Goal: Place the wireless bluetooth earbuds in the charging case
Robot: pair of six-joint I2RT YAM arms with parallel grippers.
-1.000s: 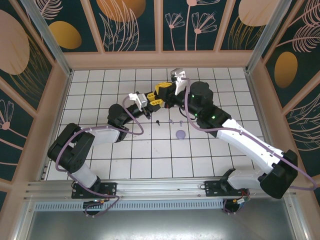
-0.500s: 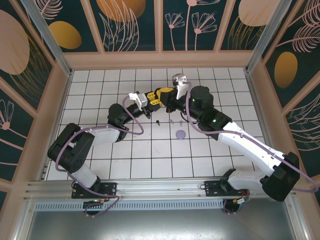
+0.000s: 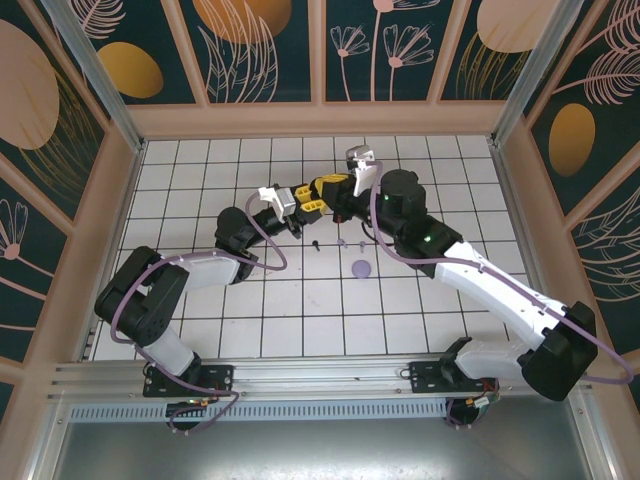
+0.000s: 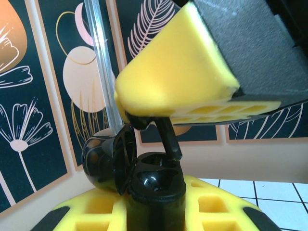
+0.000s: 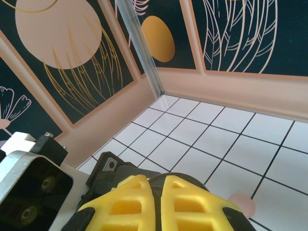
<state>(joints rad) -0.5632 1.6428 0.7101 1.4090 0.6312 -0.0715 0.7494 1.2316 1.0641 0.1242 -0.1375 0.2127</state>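
**Two robot grippers meet over an open black earbud case, much of it hidden**

Seen from above, the left gripper (image 3: 306, 199) and right gripper (image 3: 333, 187) meet tip to tip over the far middle of the white tiled desk (image 3: 200, 180). Their yellow fingers cover whatever is between them.

The left wrist camera is very close. The glossy black charging case (image 4: 156, 185) is cut off at the bottom edge, and the left gripper is closed on it. The case's round hinged lid (image 4: 108, 161) stands open to the left. A broad yellow finger of the right gripper takes up the upper half of this view. A black stemmed earbud (image 4: 169, 140) pokes out from under its tip, a thin glossy stem slanting down to the case's open cavity. Its head is hidden by the finger.

In the right wrist view that gripper's fingers are pressed together, and the earbud is out of sight. A pale pink round disc (image 5: 243, 204) is partly hidden behind them.

On the desk just in front of the grippers lie a loose black earbud (image 3: 316, 243), two tiny lavender earbuds (image 3: 340, 243) too small to make out, and a flat lavender round case (image 3: 361, 268).
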